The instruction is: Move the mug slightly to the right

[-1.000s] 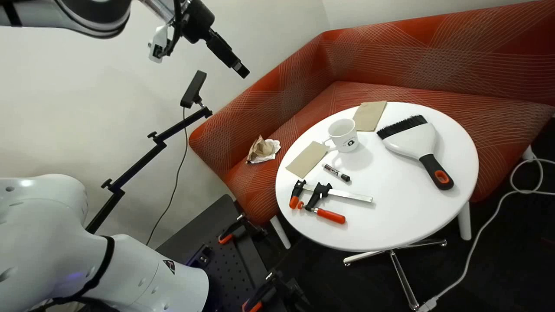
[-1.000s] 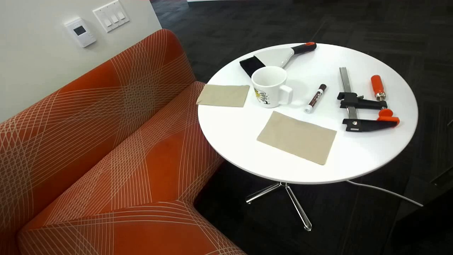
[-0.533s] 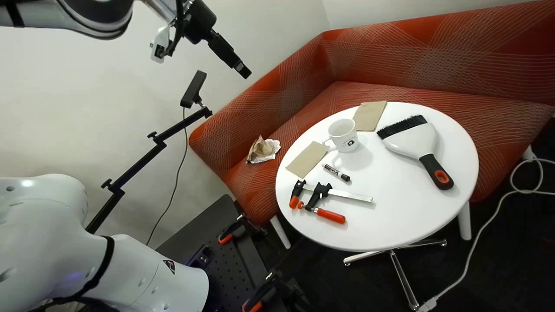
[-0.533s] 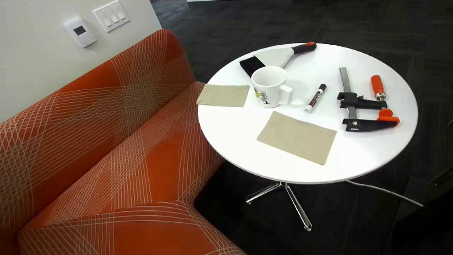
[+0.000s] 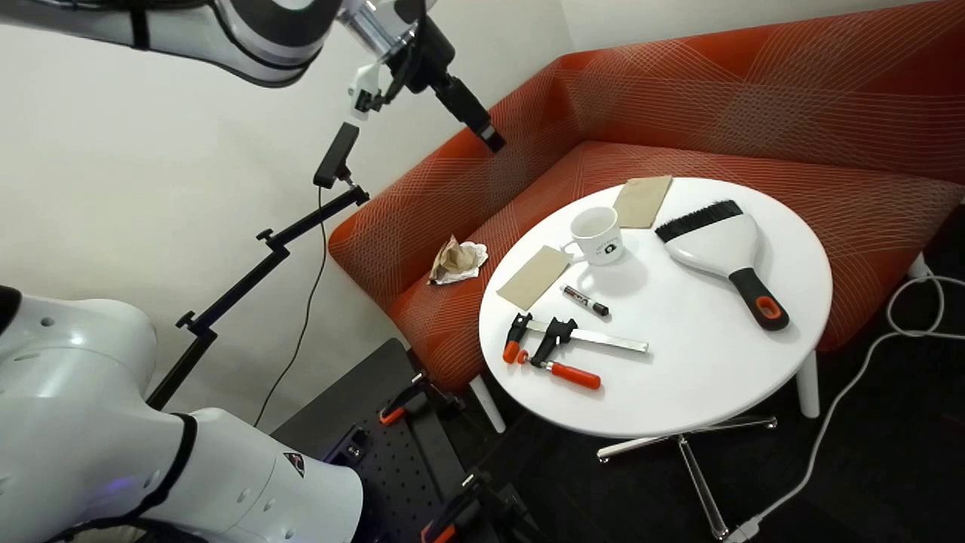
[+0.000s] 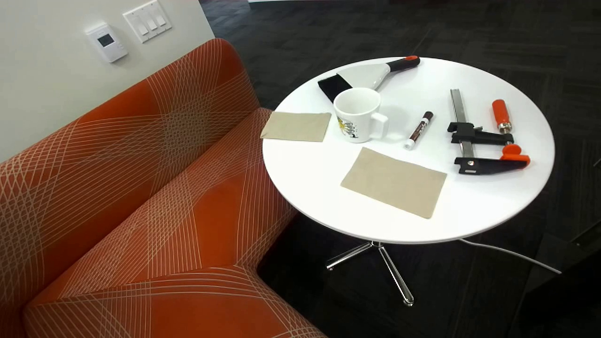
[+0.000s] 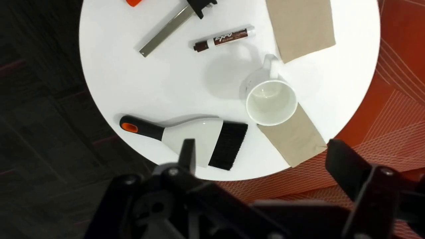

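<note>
The white mug (image 5: 601, 245) stands upright on the round white table (image 5: 701, 362), with its handle to the left in this exterior view. In an exterior view the mug (image 6: 350, 115) shows a small printed design, and its handle points right. In the wrist view the mug (image 7: 272, 103) is seen from above, its inside empty. My gripper (image 5: 494, 139) is high above and apart from the mug, to its upper left in an exterior view. In the wrist view the gripper (image 7: 260, 144) has its two fingers wide apart with nothing between them. My gripper is not in sight in an exterior view.
Two tan paper pieces (image 6: 394, 182) (image 6: 296, 126) lie beside the mug. A marker (image 5: 584, 299), an orange-handled clamp (image 5: 573, 373) and a white brush with black bristles (image 5: 716, 245) also lie on the table. A red patterned sofa (image 5: 754, 98) stands behind it.
My arm and gripper have moved right and slightly down in an exterior view, toward the table. The mug and the other table items have not moved.
</note>
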You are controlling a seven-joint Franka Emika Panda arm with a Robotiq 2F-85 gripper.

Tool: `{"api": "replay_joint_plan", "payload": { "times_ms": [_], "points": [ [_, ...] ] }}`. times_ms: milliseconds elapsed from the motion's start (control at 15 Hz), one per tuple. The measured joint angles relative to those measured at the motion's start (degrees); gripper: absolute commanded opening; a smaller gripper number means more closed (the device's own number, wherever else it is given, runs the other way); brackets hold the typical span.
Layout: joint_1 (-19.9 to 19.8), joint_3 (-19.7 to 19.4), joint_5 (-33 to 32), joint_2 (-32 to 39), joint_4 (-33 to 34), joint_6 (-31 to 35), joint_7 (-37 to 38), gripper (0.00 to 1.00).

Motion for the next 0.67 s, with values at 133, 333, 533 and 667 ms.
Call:
{"api": "replay_joint_plan", "payload": {
  "times_ms": [133, 333, 533, 667],
  "points": [
    [0.06, -0.98, -2.58, 6.05, 2.8, 0.77, 1.23, 1.0],
    [1.21, -3.31, -4.81, 14.68, 7.39, 1.45, 2.09, 1.0],
    [3.79, -6.51, -4.85, 22.2, 12.29, 1.53, 2.09, 1.0],
    [5.51, -8.42, -4.73, 26.31, 15.27, 1.54, 2.09, 1.0]
  ]
}}
